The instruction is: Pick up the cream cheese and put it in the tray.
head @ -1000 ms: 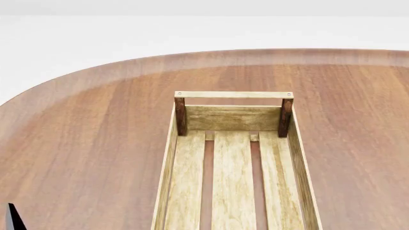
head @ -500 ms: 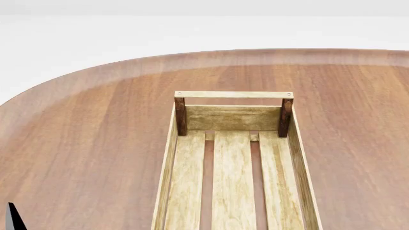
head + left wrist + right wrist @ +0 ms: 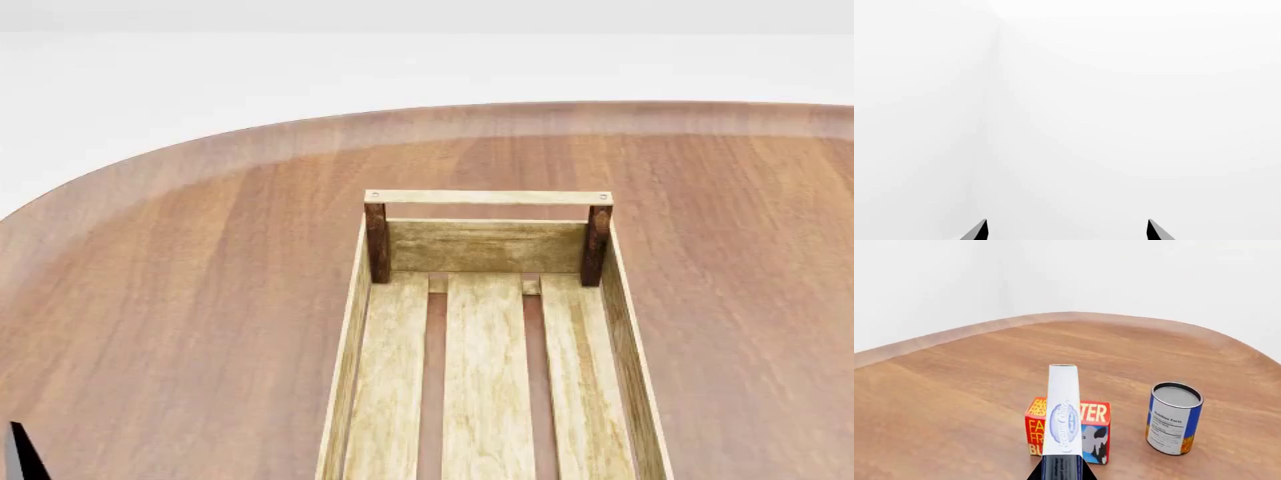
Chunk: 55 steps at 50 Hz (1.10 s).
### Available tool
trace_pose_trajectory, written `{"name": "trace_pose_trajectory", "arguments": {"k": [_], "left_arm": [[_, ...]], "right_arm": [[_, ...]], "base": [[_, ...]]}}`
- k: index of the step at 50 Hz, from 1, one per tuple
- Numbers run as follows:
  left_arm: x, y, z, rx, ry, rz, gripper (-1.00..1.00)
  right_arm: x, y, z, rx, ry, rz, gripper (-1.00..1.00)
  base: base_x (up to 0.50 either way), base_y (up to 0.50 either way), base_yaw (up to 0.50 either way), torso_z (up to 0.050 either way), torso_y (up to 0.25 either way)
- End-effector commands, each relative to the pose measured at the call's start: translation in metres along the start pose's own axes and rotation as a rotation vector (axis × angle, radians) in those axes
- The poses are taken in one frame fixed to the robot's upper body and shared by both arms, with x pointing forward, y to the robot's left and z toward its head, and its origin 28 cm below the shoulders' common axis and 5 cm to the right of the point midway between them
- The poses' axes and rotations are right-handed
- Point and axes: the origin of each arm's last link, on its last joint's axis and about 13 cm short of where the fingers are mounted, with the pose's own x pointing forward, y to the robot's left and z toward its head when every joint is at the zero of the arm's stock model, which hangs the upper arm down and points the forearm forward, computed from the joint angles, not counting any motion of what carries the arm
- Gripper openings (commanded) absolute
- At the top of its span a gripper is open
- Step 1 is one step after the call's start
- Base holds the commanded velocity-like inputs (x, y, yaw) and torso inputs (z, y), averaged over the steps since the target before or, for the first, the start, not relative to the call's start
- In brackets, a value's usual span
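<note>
Left end effector (image 3: pixel 1066 231): only two dark fingertips show in the left wrist view, standing well apart with nothing between them, against a blank white background. In the head view a single dark tip (image 3: pixel 23 455) sits at the lower left.

Tray (image 3: pixel 358 300): long crate of light wooden slats with dark brown corner posts, resting on the brown worktop (image 3: pixel 174 300), its far end short of the worktop's curved far edge. Its floor boards have gaps between them, and the visible part holds nothing.

Right end effector (image 3: pixel 1061 471): closed on the cream cheese (image 3: pixel 1063 410), gripping it at its near end. The cream cheese is a thin, flat, pale box seen edge-on, with a blue oval logo, lifted above the worktop. Behind it on the worktop stands a red-orange butter box (image 3: pixel 1095 427), partly hidden by it. Beside the butter box, apart from it, stands an upright blue-orange can (image 3: pixel 1174 419) with a grey lid.
</note>
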Motion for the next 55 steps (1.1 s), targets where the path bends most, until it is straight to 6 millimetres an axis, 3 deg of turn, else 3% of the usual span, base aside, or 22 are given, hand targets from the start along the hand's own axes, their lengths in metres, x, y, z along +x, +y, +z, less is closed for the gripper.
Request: {"name": "trace_pose_trajectory", "arguments": {"k": [1,26,31,39,55], "left_arm": [[0.000,0.001,0.001,-0.003,-0.003,0.004,1.00],[0.000,0.000,0.000,-0.007,0.001,0.003,1.00],[0.000,0.001,0.001,-0.010,0.001,0.007,1.00],[0.000,0.001,0.001,-0.010,0.002,0.006,1.00],[0.001,0.001,0.001,-0.007,0.001,0.008,1.00]], "right_arm": [[-0.001,0.010,0.026,-0.024,-0.093,0.045,-1.00],[-0.015,0.032,0.066,-0.083,-0.222,0.163,-1.00],[-0.016,0.039,0.081,-0.109,-0.268,0.187,-1.00],[-0.012,0.048,0.102,-0.117,-0.314,0.174,-1.00],[0.000,0.068,0.118,-0.129,-0.328,0.178,-1.00]], "base": [[0.00,0.00,0.00,0.000,0.000],[0.00,0.00,0.00,0.000,0.000],[0.00,0.00,0.00,0.000,0.002],[0.00,0.00,0.00,0.000,0.000],[0.00,0.00,0.00,0.000,0.001]]}}
